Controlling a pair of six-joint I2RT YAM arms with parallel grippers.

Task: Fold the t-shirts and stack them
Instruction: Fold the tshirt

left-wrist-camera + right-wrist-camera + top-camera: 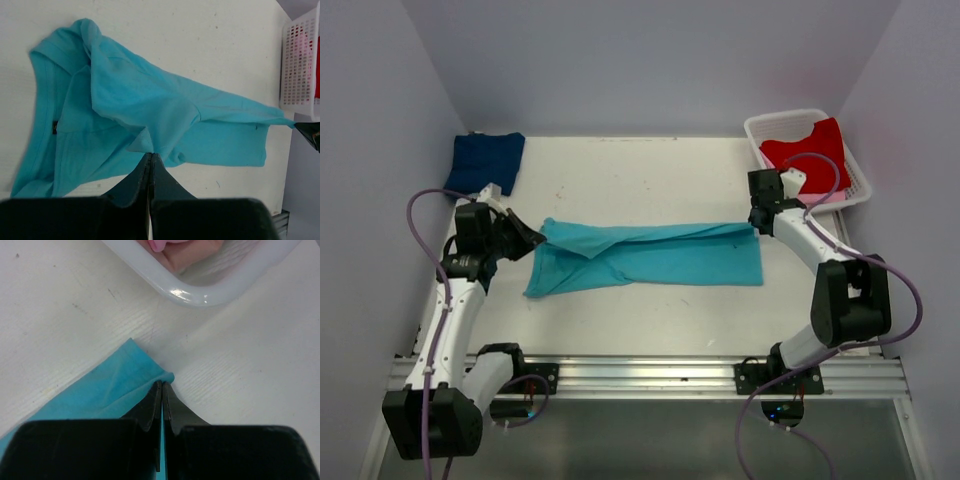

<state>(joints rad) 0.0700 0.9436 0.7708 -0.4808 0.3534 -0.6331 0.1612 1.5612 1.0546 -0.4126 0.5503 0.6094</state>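
Where the turquoise shirt lies as a long rumpled band on the table, its right corner ends just beside the basket. Tabletop shows along both long edges. The right gripper is pinched shut on that corner. The left gripper is closed on the end farthest from the basket. A red shirt sits in the basket. A navy shirt lies well apart from it.

High rear overview, close wrist views, shared turquoise t-shirt
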